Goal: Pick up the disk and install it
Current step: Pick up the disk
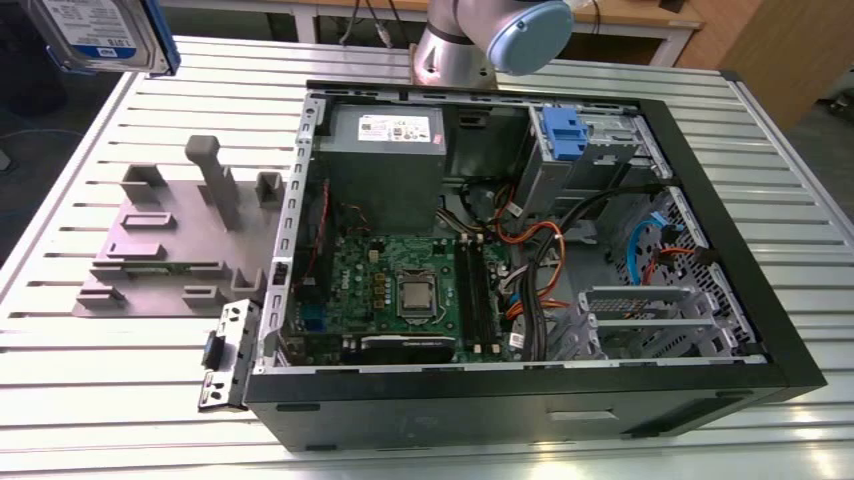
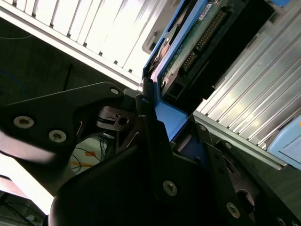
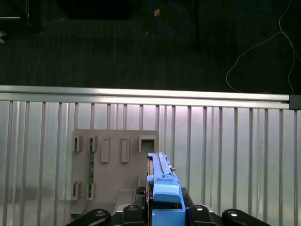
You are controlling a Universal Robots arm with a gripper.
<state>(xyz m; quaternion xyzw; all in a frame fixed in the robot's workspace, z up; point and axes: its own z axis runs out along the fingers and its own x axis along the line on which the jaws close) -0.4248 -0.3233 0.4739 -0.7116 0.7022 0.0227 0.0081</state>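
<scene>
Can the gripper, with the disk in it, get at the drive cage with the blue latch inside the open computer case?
Probably yes. The gripper holds the disk clear of the case. The case lies open on top and nothing covers the drive cage, though orange cables lie close beside it.

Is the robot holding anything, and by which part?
Yes, the gripper is shut on the disk, clamping one end of it at the blue plastic rail.

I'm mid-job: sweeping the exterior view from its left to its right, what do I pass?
Disk, raised at the far left → grey fixture plate → grey power-supply box inside the open case → blue latch piece → case's right wall.
</scene>
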